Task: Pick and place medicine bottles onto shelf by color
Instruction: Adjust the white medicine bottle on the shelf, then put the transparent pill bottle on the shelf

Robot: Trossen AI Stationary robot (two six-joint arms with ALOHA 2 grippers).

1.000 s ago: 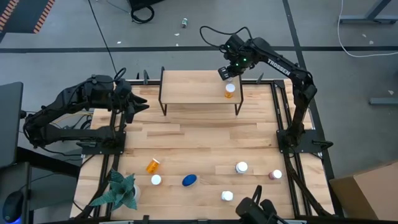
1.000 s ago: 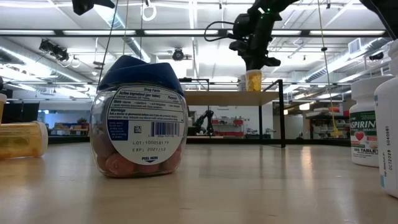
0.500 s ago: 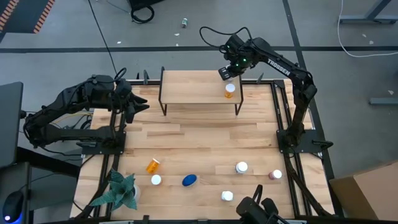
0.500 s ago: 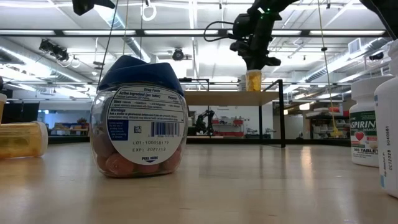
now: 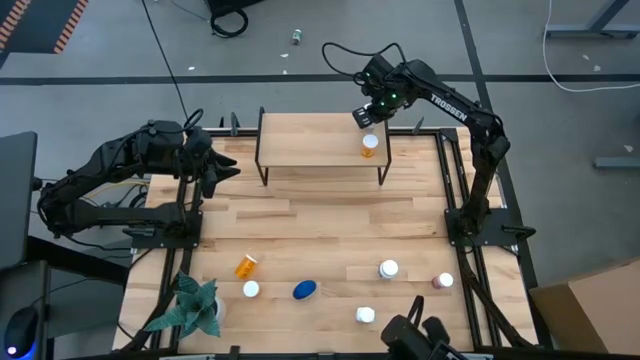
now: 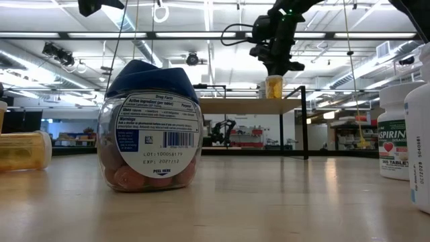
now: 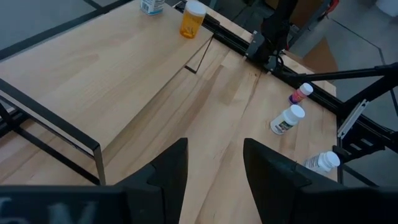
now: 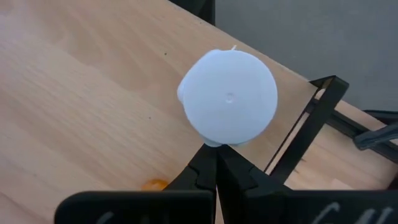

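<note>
High view gives me the count: two bottles, an orange one and a white-capped one behind it, stand upright on the shelf (image 5: 310,140), near its right end, and that is all I have placed. My right gripper (image 5: 363,117) hangs just above and behind the orange bottle with its fingers pinched together on nothing; in the right wrist view the closed fingertips sit at the edge of the white cap (image 8: 227,96), and I cannot tell whether they touch it. Left on the table's near side I see six more: a second orange bottle (image 5: 245,266) lying down, a white-capped one (image 5: 251,290), the blue-lidded bottle (image 5: 304,290), two more white-capped bottles (image 5: 388,269) (image 5: 365,315) and a dark red one (image 5: 444,282). My left gripper (image 5: 222,167) waits over the table's left edge, beside the shelf, fingers partly apart and empty. So I judge the job barely begun, with the sorting mostly ahead.
</note>
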